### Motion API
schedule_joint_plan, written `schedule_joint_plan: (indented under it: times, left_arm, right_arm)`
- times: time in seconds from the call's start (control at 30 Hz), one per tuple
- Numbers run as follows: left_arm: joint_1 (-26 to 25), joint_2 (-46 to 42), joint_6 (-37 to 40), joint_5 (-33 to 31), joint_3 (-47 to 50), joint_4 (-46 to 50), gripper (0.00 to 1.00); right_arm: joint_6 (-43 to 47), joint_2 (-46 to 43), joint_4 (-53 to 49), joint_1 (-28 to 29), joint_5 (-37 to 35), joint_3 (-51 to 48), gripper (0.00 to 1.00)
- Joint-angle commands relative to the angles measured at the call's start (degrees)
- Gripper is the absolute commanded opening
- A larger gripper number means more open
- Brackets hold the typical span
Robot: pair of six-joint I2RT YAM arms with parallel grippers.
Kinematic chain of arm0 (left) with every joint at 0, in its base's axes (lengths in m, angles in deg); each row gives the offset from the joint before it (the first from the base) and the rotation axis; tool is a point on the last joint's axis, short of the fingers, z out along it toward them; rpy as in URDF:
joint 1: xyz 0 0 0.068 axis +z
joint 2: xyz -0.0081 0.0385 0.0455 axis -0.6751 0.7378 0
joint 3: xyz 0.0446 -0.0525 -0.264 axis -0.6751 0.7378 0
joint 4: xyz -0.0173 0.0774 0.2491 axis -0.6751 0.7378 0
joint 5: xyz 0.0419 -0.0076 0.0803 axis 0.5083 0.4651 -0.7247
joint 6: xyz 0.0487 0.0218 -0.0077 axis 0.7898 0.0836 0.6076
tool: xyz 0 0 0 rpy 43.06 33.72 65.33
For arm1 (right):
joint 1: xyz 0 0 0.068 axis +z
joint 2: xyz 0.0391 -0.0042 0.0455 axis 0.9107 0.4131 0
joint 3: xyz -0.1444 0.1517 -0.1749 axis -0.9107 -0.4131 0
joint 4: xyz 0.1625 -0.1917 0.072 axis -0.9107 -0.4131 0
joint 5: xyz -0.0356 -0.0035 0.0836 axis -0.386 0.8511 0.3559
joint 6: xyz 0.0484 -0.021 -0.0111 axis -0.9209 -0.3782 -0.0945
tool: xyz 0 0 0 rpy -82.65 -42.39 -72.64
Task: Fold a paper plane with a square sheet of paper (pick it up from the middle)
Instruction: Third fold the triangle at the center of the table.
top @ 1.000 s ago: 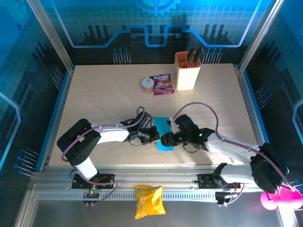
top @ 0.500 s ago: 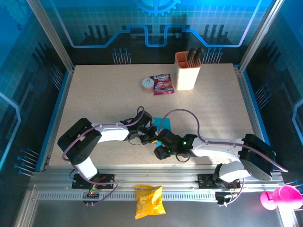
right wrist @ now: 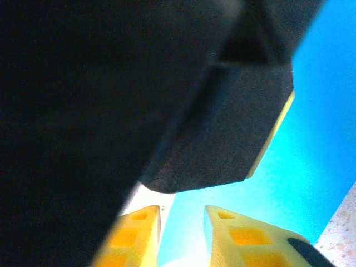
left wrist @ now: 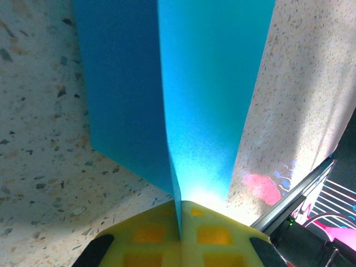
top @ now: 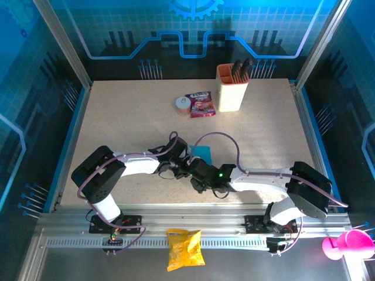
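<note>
The square sheet of paper (top: 203, 153) is bright cyan-blue and sits at the table's front centre, mostly covered by both grippers. My left gripper (top: 183, 165) comes in from the left. In the left wrist view, my left gripper (left wrist: 181, 222) has its yellow pads shut on a raised fold of the paper (left wrist: 211, 83). My right gripper (top: 196, 175) is pressed close against the left one from the right. In the right wrist view, my right gripper (right wrist: 183, 233) has its fingers a narrow gap apart, with cyan paper (right wrist: 311, 167) showing behind and between them. The dark left gripper body (right wrist: 222, 128) looms just ahead.
An orange-and-white holder (top: 232, 88) with dark tools stands at the back. A red-purple snack packet (top: 200, 104) and a small roll (top: 183, 104) lie beside it. A yellow crisp bag (top: 184, 249) rests on the front rail and a pink cup (top: 343, 244) at the bottom right.
My right arm has swung left across the paper until its gripper meets the left one, and its jaws have narrowed. The left arm has kept still, holding the paper.
</note>
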Motion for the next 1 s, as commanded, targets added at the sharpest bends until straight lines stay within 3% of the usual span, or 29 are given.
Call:
schedule_joint_plan:
  times: [0.0, 0.17, 0.3, 0.47, 0.57, 0.7, 0.83, 0.97]
  left_arm:
    - [0.6, 0.6, -1.0, 1.7, 0.4, -0.6, 0.00]
    - [0.7, 0.7, -0.7, 1.9, 0.4, -0.7, 0.00]
    - [1.2, 0.4, -0.1, 2.0, 0.5, -0.5, 0.00]
    - [3.5, -3.8, 2.6, 0.8, 1.8, 3.2, 0.37]
    - [5.4, -7.6, 4.7, 0.4, 2.3, 6.5, 0.46]
    - [7.3, -10.9, 8.2, -0.1, -0.6, 11.9, 0.47]
    - [7.9, -8.9, 11.8, 0.7, -6.8, 15.6, 0.44]
    - [7.9, -2.9, 13.0, 2.8, -12.9, 15.3, 0.33]
  right_arm:
    - [-0.3, 0.0, -1.6, 0.4, -1.1, 1.1, 0.17]
    - [0.0, -0.5, -1.8, -0.1, -0.7, 1.2, 0.02]
    - [0.6, -0.8, -1.1, -1.5, 1.4, 0.8, 0.00]
    - [1.9, -1.6, 1.4, -4.3, 7.0, -0.5, 0.00]
    - [2.6, -1.6, 2.3, -5.1, 9.8, -1.2, 0.00]
    - [2.7, -1.5, 3.6, -5.8, 12.0, -2.1, 0.00]
    - [2.4, -1.4, 4.5, -6.1, 13.0, -3.0, 0.00]
    - [1.8, -1.4, 5.6, -6.3, 13.6, -3.6, 0.00]
